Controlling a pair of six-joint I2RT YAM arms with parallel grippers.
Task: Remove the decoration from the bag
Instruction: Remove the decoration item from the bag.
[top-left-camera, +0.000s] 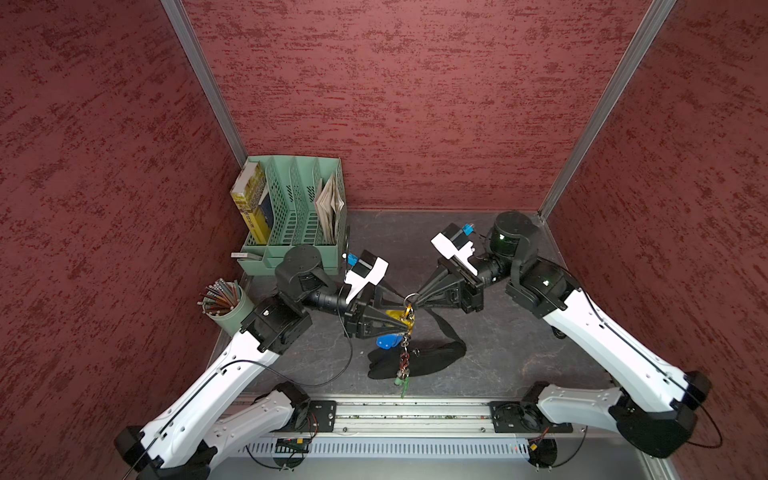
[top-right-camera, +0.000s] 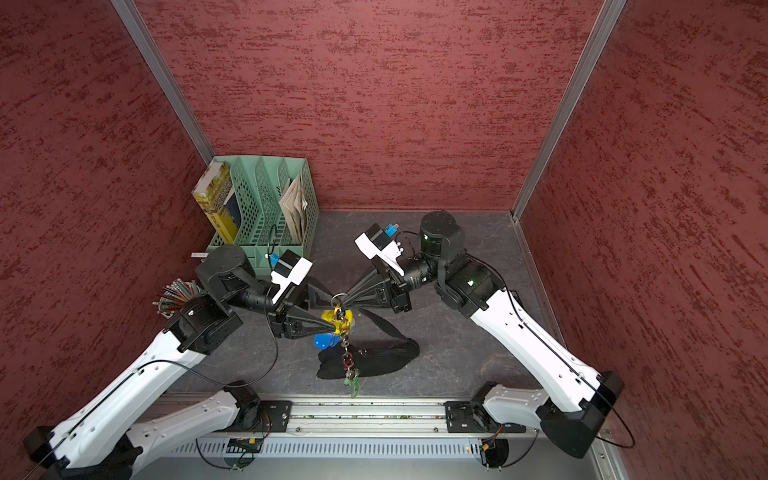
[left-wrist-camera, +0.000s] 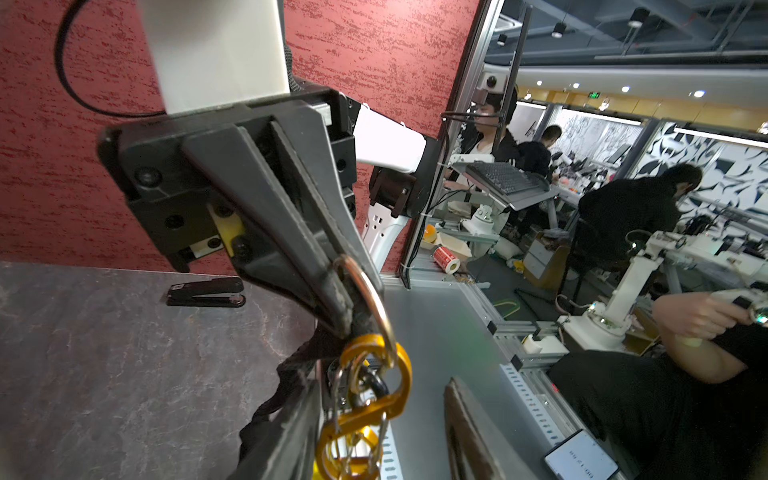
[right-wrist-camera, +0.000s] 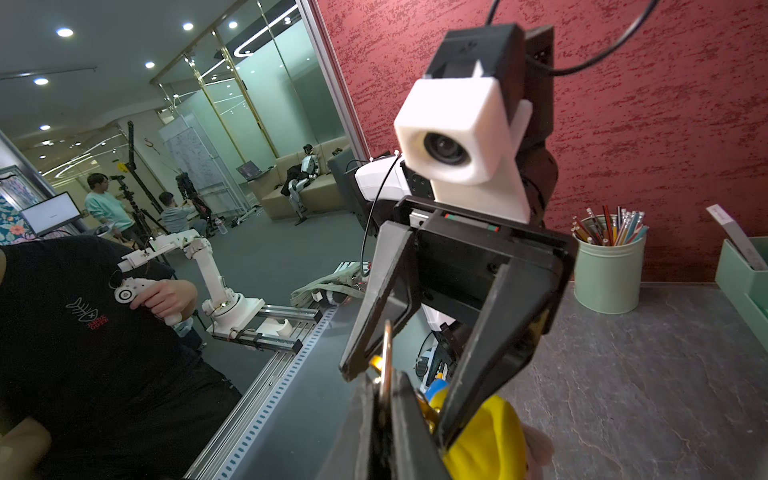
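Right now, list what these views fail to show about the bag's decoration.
- Orange carabiner: its gate, left wrist view, covered by keyrings; too small in top views.
- Yellow charm: shape, right wrist view, cut off by the edge.
- Bag: middle, both top views, behind the dangling chain.

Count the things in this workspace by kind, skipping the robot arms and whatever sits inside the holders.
Bag: 1
Keychain decoration: 1
File organizer: 1
Pencil cup: 1
Stapler: 1
Total: 5
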